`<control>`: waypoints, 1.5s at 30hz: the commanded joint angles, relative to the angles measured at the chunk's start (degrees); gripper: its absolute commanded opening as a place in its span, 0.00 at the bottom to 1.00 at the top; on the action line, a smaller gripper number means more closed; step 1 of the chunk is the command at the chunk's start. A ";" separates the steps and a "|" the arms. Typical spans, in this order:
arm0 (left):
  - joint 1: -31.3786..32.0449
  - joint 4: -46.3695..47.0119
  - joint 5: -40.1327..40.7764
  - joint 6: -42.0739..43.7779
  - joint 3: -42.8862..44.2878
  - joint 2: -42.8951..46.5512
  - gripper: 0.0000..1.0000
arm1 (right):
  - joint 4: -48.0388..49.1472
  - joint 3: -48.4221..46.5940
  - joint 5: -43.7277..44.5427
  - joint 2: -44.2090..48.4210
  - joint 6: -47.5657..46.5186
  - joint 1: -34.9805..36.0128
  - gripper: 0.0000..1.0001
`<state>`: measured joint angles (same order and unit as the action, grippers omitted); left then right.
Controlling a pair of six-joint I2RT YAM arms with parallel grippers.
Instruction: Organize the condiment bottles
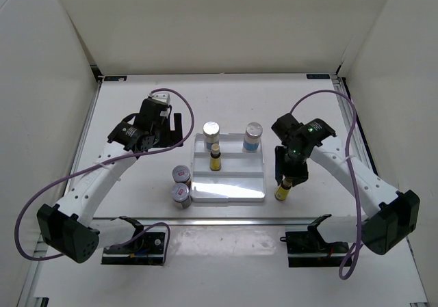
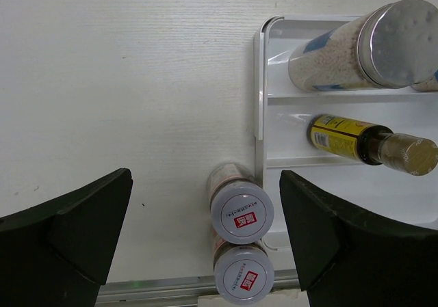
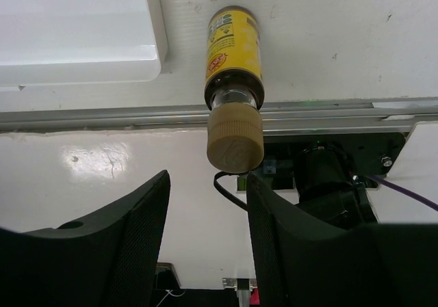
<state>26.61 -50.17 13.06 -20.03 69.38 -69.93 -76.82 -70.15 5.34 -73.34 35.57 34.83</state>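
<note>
A white stepped tray [image 1: 229, 187] holds two tall silver-capped bottles [image 1: 211, 135] [image 1: 254, 136] on its back step and one slim yellow bottle [image 1: 215, 158] on the middle step. Two short silver-lidded jars [image 1: 181, 175] [image 1: 181, 195] stand on the table, touching the tray's left side. The second yellow bottle [image 1: 282, 191] stands on the table right of the tray. My right gripper [image 1: 290, 177] is open just above it; in the right wrist view its cap [image 3: 235, 143] lies beyond the open fingers [image 3: 130, 238], not held. My left gripper [image 1: 176, 132] is open and empty, left of the tray's back corner.
In the left wrist view the two jars [image 2: 241, 213] [image 2: 243, 274] lie between the open fingers [image 2: 89, 211], beside the tray rim [image 2: 259, 81]. A metal rail [image 3: 102, 117] runs along the table's near edge. White walls enclose the table on three sides.
</note>
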 commanded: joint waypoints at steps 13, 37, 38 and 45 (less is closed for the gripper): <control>-0.24 0.16 0.56 -0.45 -0.92 2.61 1.00 | -11.87 2.83 -0.86 1.01 0.64 -0.38 0.53; -0.24 0.16 1.61 0.61 -1.45 2.61 1.00 | -8.17 1.07 0.81 -6.64 -3.14 -4.33 0.30; -0.24 0.16 1.62 0.61 -1.45 2.61 1.00 | -8.17 1.07 0.81 -6.64 -3.14 -4.33 0.26; -0.24 0.16 1.62 0.61 -1.45 2.61 1.00 | -11.07 -4.98 2.12 -6.11 -3.67 -4.33 0.00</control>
<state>26.61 -50.15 13.21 -19.77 68.07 -69.32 -76.64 -69.34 5.98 -80.34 32.51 30.74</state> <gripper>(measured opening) 0.994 0.383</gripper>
